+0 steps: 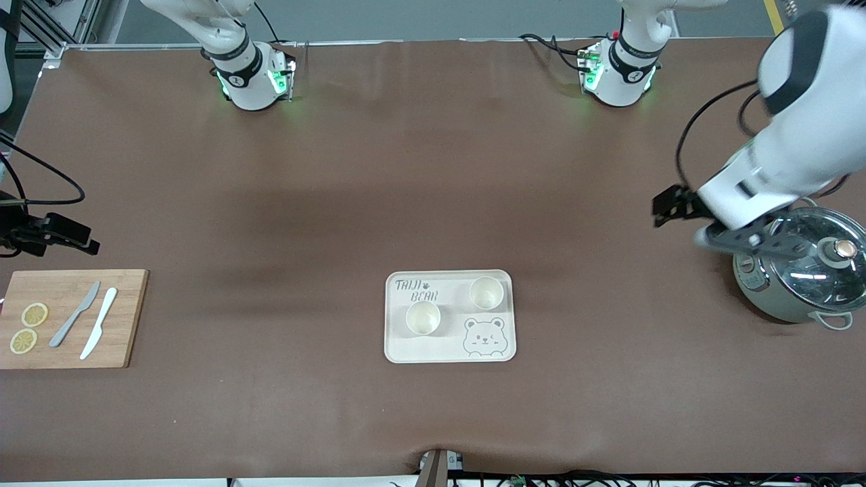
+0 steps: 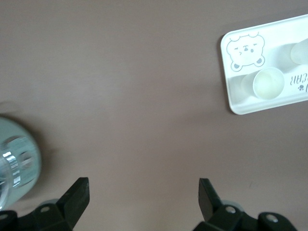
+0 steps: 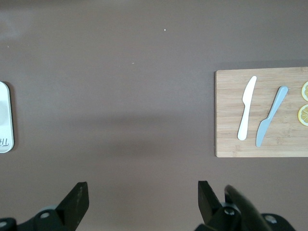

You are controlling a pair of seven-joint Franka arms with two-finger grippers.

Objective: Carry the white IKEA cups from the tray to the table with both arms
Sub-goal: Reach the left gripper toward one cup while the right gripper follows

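Two white cups stand upright on the bear tray [image 1: 394, 338] in the middle of the table: one [image 1: 423, 318] nearer the front camera, the other [image 1: 486, 292] farther from it and toward the left arm's end. In the left wrist view both cups [image 2: 267, 83] [image 2: 299, 52] show on the tray [image 2: 235, 98]. My left gripper [image 1: 666, 206] is open and empty in the air beside the pot; its open jaws show in its wrist view [image 2: 144, 192]. My right gripper [image 1: 71, 235] is open and empty above the table next to the cutting board, and also shows in its wrist view [image 3: 143, 195].
A grey glass-lidded pot [image 1: 805, 277] stands at the left arm's end, partly under the left arm. A wooden cutting board [image 1: 128, 318] at the right arm's end carries a grey knife [image 1: 74, 314], a white knife [image 1: 99, 322] and two lemon slices [image 1: 34, 314].
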